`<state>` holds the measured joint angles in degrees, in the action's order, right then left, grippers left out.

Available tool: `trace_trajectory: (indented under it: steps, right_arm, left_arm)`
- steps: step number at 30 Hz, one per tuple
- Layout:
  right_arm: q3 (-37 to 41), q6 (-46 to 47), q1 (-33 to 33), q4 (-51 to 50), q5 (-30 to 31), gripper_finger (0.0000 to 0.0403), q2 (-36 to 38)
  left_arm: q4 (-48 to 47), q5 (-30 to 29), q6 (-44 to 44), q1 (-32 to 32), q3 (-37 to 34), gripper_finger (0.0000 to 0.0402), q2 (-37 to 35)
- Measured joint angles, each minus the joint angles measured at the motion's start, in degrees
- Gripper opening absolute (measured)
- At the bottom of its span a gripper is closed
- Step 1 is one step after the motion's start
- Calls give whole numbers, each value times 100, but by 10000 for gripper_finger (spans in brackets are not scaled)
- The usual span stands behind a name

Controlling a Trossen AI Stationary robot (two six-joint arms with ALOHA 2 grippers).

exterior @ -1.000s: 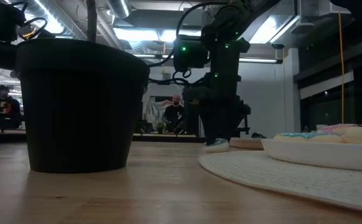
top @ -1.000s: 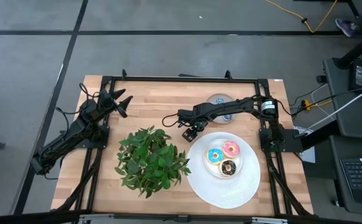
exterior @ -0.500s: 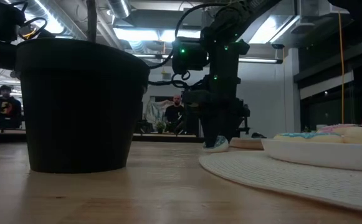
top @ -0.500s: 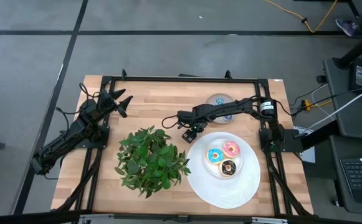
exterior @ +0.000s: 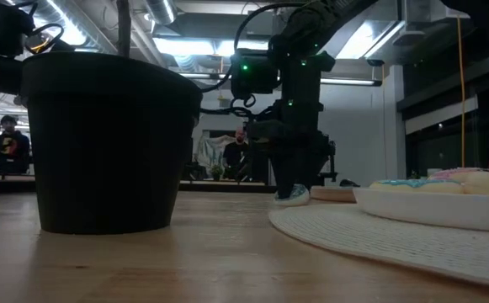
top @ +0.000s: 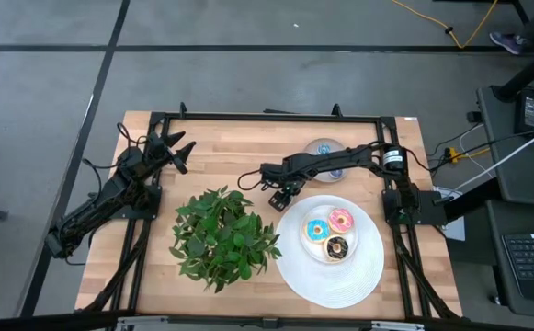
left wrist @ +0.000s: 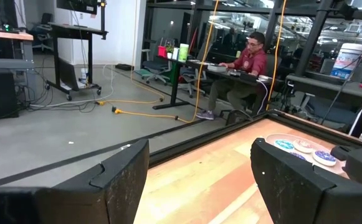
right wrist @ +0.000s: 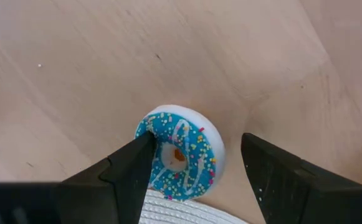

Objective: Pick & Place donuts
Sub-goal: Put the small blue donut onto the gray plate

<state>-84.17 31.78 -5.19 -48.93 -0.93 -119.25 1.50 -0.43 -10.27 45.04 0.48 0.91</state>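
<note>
My right gripper [top: 286,192] is stretched across the table [top: 221,147], down low just off the white plate's [top: 358,276] rim, on its plant side. Wrist view shows its fingers [right wrist: 128,174] spread wide with a blue sprinkled donut [right wrist: 179,154] between them on the wood; one finger looks to be right at the donut's edge, the other is clear of it. Nothing gripped. That donut sits tilted, touching or just overlapping the plate rim, can't tell which. In the low view the gripper [exterior: 294,192] stands over the small donut [exterior: 294,196] on the tabletop.

Three more donuts sit together in the middle of the plate: light blue [top: 317,230], pink [top: 341,219], dark brown [top: 337,247], touching one another.

Grey dish [top: 323,147] at the far side of the table, under my right arm; tiny bluish rings in it, count unclear.

Left gripper [top: 176,152] is parked at the far-left corner, fingers [left wrist: 121,177] open, holding nothing.

Potted plant [top: 222,237] sits left of the plate, near the front; its black pot [exterior: 109,143] fills the left of the low view.

A person [left wrist: 246,59] sits at a desk beyond the table.
</note>
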Motion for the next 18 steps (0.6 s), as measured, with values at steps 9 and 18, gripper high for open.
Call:
trace_trajectory:
  steps: [9,18]
  right_arm:
    - [-188,-84,-22,-577,293,244,-1]
    - [-193,-97,-44,-630,593,244,274]
  left_arm:
    - [-2,0,-1,2,0,270,0]
    - [0,0,1,0,-1,270,0]
